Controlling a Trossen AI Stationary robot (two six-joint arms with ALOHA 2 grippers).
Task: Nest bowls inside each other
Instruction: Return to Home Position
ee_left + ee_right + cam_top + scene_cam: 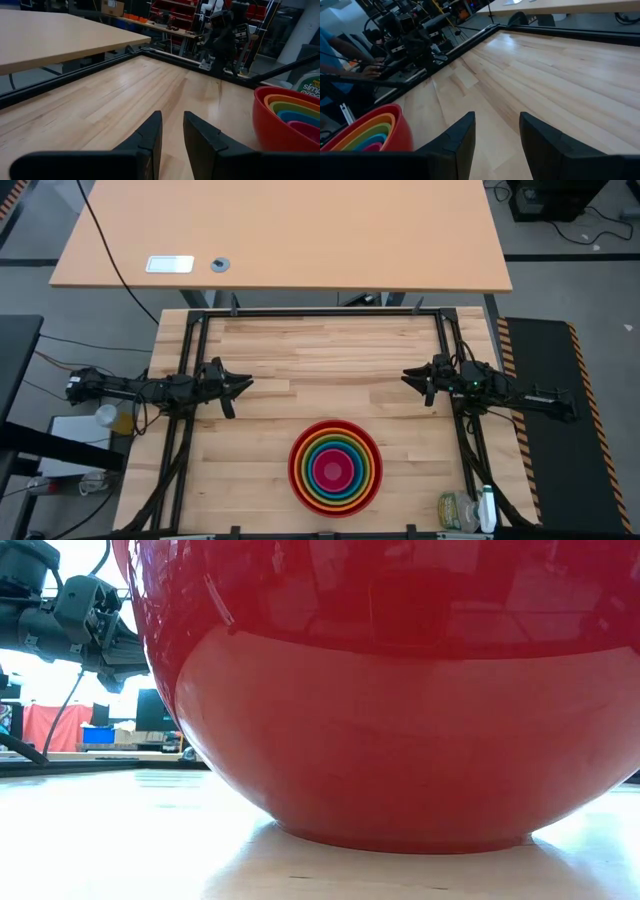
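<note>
The bowls (pixel 335 465) stand nested in one stack near the table's front edge, middle: red outermost, then orange, yellow-green, blue, and pink innermost. The red bowl (pixel 400 690) rests on its base and fills the low view. The stack also shows in the left wrist view (pixel 287 120) and the right wrist view (pixel 370 132). My left gripper (pixel 240 387) hovers at the table's left side, open by a narrow gap (pixel 172 135), holding nothing. My right gripper (pixel 410 377) hovers at the right side, open (pixel 497 132), also holding nothing.
A second, lighter table (pixel 280 235) stands beyond the far edge, with a white device (pixel 170 264) on it. A black frame (pixel 320 311) rims the work table. A bottle and a jar (pixel 470 510) stand at the front right corner. A person's arm (pixel 350 65) shows behind the left arm.
</note>
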